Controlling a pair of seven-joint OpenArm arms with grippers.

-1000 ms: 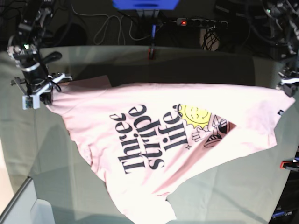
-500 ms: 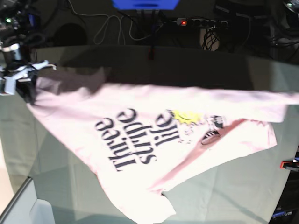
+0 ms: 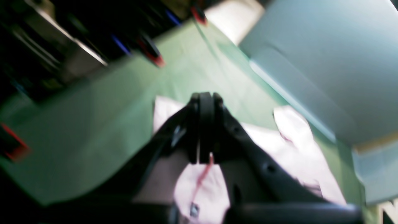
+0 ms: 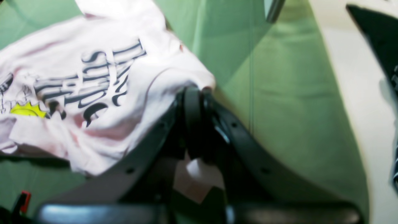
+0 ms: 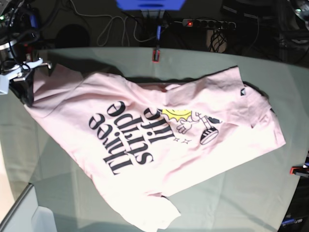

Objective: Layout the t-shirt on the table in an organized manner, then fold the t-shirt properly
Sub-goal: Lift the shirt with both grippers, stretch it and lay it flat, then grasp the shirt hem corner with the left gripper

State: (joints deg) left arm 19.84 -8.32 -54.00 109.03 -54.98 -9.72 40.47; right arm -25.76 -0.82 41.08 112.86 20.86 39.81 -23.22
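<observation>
The pale pink t-shirt (image 5: 145,145) is spread print-side up across the table (image 5: 231,193), its black lettering sideways and the yellow sun near the middle. My right gripper (image 5: 28,96) is at the far left, shut on the shirt's left corner. In the right wrist view the fingertips (image 4: 194,93) pinch the shirt's edge (image 4: 124,77). My left gripper (image 3: 205,130) is shut, with pink t-shirt cloth (image 3: 202,186) and a red seam showing beyond its fingers. This view is blurred. The left gripper does not show in the base view.
A red clamp (image 5: 155,54) grips the table's far edge and another (image 5: 299,170) sits at the right edge. A power strip (image 5: 207,22) and cables lie beyond the far edge. A pale grey box (image 5: 29,217) stands at the near-left corner and also shows in the left wrist view (image 3: 326,62).
The shirt has swung over and dropped lower, and its lettering still reads sideways. Its right end has pulled in from the right edge. My right arm has moved up.
</observation>
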